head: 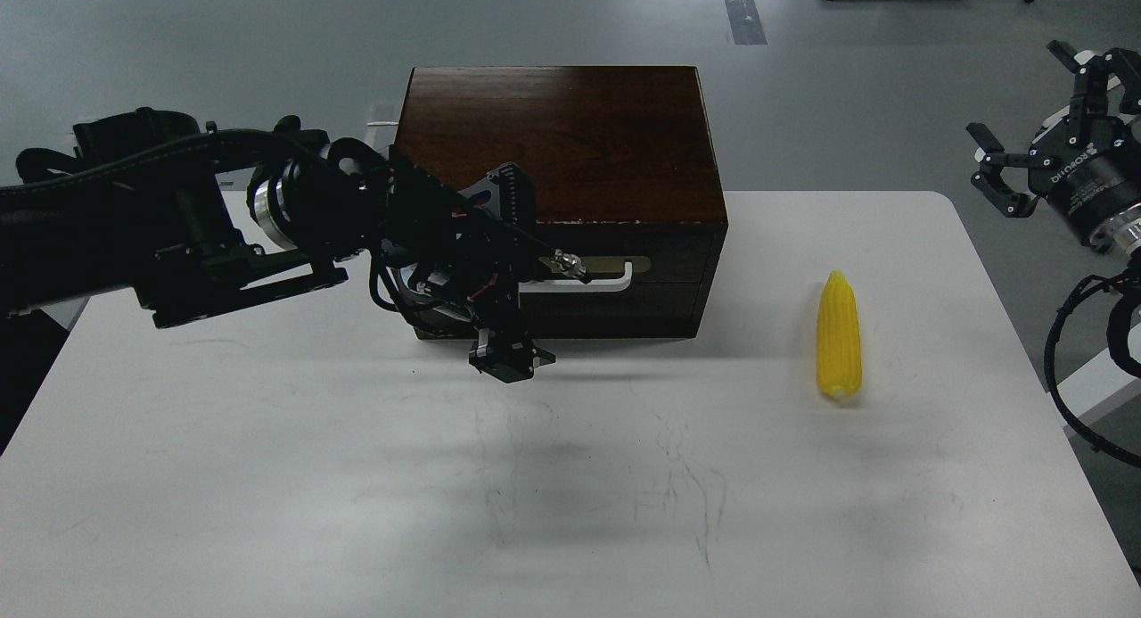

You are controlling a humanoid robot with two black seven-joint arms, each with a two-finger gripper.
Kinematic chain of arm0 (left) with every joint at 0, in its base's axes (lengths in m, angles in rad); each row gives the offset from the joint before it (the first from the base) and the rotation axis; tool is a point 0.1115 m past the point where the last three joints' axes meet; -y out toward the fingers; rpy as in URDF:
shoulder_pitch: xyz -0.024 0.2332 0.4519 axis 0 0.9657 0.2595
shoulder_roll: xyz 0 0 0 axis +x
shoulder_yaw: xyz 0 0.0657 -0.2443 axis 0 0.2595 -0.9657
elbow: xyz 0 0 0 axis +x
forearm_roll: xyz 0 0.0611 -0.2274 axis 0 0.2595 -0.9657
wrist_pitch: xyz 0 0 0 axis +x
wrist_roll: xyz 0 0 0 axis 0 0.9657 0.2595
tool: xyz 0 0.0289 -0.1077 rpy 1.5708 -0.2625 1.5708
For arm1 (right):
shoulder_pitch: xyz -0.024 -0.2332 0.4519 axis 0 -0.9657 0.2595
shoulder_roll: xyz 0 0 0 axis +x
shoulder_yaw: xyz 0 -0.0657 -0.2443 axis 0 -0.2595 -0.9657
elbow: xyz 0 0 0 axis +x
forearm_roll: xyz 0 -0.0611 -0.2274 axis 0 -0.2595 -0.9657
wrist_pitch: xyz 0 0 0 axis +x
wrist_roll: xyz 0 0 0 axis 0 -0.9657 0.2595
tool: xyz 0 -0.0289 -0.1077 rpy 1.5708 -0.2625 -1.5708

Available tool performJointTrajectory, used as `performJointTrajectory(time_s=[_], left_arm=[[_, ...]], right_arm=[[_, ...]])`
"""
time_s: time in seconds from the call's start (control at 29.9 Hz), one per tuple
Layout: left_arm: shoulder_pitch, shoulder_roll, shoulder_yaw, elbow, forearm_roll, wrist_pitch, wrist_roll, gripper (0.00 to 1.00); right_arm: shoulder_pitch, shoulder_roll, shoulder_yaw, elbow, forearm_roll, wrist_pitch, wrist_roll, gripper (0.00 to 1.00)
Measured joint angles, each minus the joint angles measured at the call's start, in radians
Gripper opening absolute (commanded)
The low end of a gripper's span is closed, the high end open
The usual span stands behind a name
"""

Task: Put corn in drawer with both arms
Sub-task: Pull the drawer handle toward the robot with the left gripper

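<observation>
The yellow corn (839, 337) lies on the white table (267, 475), right of the dark wooden box (570, 127), pointed end away from me. The drawer (664, 284) is shut; its white bar handle (597, 284) shows on the brass plate, with its left end hidden behind my left gripper (510, 279). That gripper hangs in front of the drawer's left half with one finger above and one below the handle, wide apart and holding nothing. My right gripper (1038, 127) is open and empty, off the table's far right edge, well away from the corn.
The table's right edge (1025, 350) runs just right of the corn. Loose black cables (1065, 368) hang from my right arm beside that edge. Grey floor lies behind the box.
</observation>
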Motion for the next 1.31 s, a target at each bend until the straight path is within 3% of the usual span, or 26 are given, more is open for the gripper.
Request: performJointTrajectory(time_s=[0.97,1.31], left_arm=[[-0.011,-0.052,0.048,0.005,0.000,0.000,0.000,0.99],[-0.023,-0.037,0.050,-0.103,0.000,0.000,0.000,0.99]], right_arm=[[-0.009,-0.013,0.005,0.000,0.000,0.000,0.001,1.00],[-0.012,-0.014,0.005,0.000,0.000,0.000,0.009,1.00]])
